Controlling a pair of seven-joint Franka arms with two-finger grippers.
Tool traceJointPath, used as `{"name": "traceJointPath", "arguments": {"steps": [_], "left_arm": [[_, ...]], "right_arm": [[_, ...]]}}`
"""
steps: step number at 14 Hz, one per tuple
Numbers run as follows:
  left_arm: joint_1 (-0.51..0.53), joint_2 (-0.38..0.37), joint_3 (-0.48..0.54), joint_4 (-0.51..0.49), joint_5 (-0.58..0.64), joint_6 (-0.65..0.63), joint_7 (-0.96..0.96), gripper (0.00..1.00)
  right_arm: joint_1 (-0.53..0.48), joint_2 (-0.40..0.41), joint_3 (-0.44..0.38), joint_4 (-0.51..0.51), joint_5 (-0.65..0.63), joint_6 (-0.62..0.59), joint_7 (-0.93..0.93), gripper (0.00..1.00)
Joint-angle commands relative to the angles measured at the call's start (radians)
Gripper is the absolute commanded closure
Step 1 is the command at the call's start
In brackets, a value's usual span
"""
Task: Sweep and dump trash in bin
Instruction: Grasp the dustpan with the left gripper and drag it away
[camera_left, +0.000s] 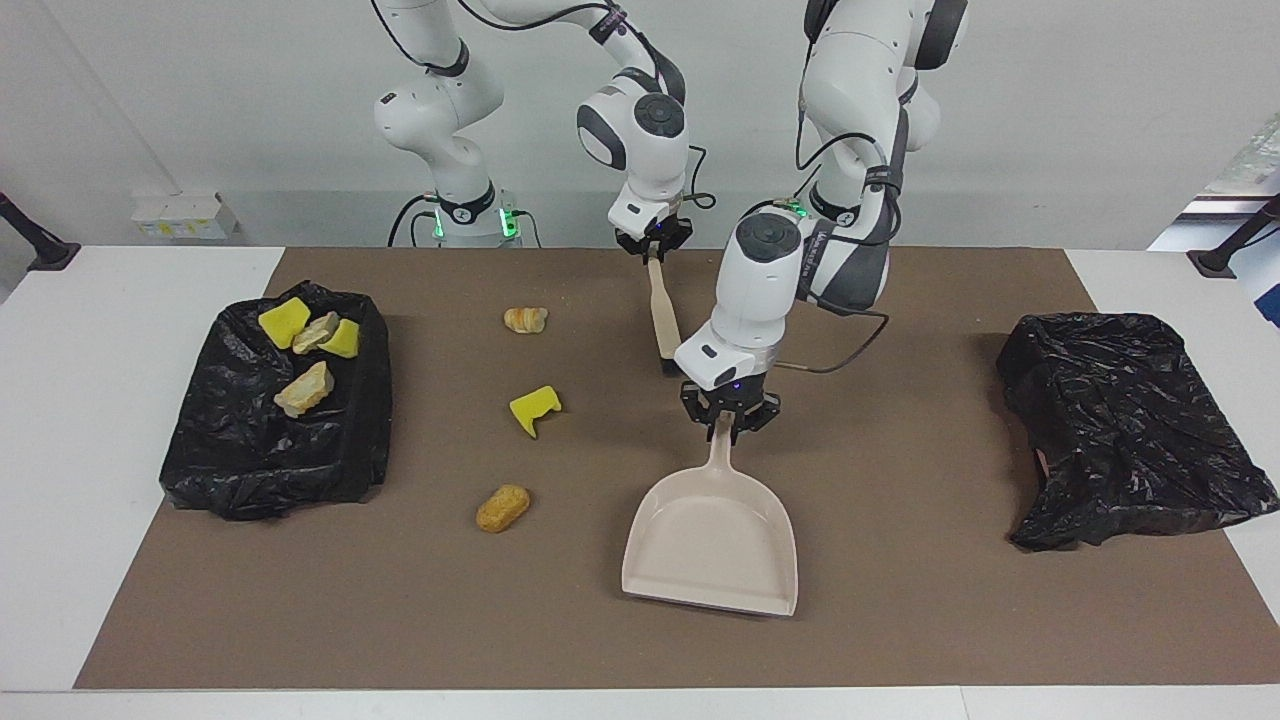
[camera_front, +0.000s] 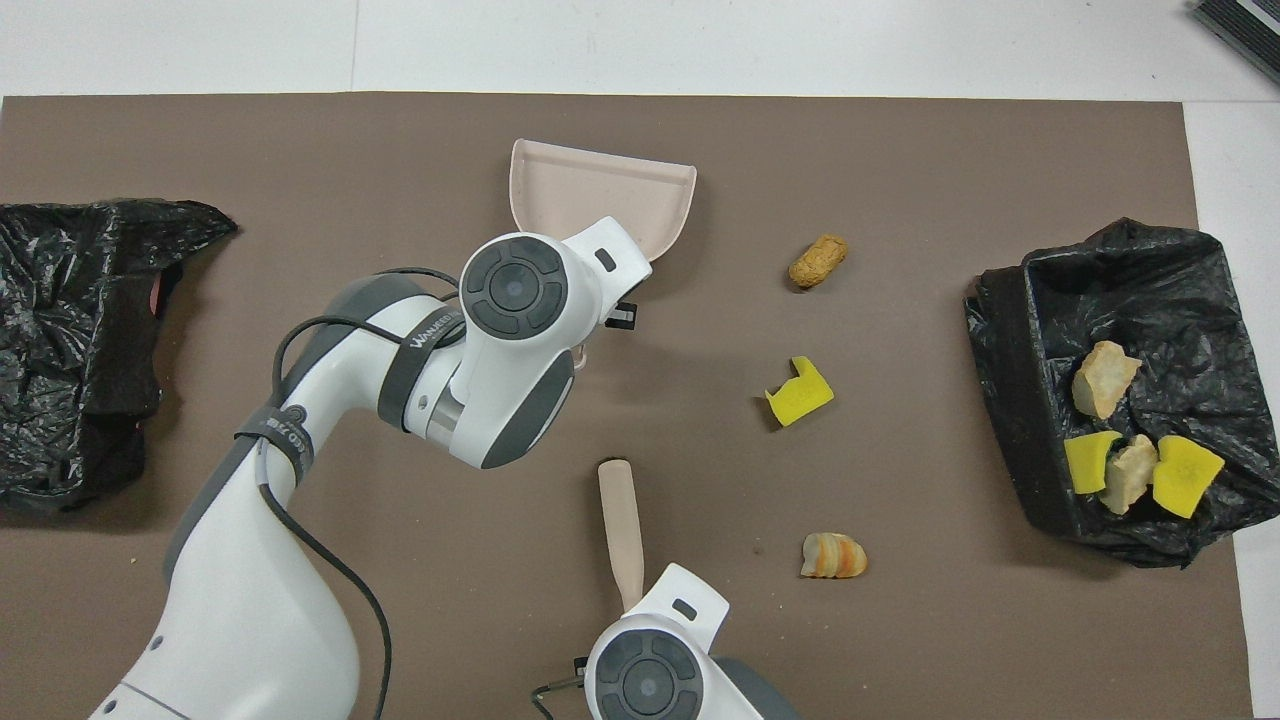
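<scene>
**Two arms grip dustpan and brush over a brown mat**

Grippers first: we see the left gripper (camera_left: 731, 424) at the centre of the facing view, its jaws clamped on the handle of the beige dustpan (camera_left: 712, 545), whose tray tilts just below centre with its mouth toward the bottom of the frame. We see the right gripper (camera_left: 653, 247) at upper centre, jaws closed on the top of the beige brush (camera_left: 663, 318), which hangs slanted down toward the mat.

We find the trash (camera_left: 535, 409) in two groups. Three pieces lie loose on the brown mat (camera_left: 900, 620), left of centre in the facing view: a tan striped lump (camera_left: 525, 319) highest, a yellow sponge chunk in the middle, and an orange lump (camera_left: 502, 508) lowest. Four more pieces, two yellow and two tan, sit in the black-lined bin (camera_left: 275, 470) at the left of the frame.

We see a second black bag (camera_left: 1130, 430) crumpled at the right edge of the mat.
</scene>
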Motion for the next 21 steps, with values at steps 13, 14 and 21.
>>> {"name": "traceJointPath", "arguments": {"steps": [13,14,21], "left_arm": [[0.357,-0.298,-0.007,-0.203,-0.012,-0.328,1.136,1.0],[0.357,-0.33,-0.007,-0.264,-0.012,-0.276,1.137,1.0],[0.329,-0.421,-0.016,-0.444,-0.011,-0.15,1.066,1.0]], "right_arm": [[-0.214,-0.228,0.006,-0.093,-0.034,-0.386,0.657,1.0],[-0.231,-0.241,0.006,-0.116,-0.003,-0.38,0.659,1.0],[-0.291,-0.292,0.006,-0.216,0.161,-0.32,0.542,1.0]]}}
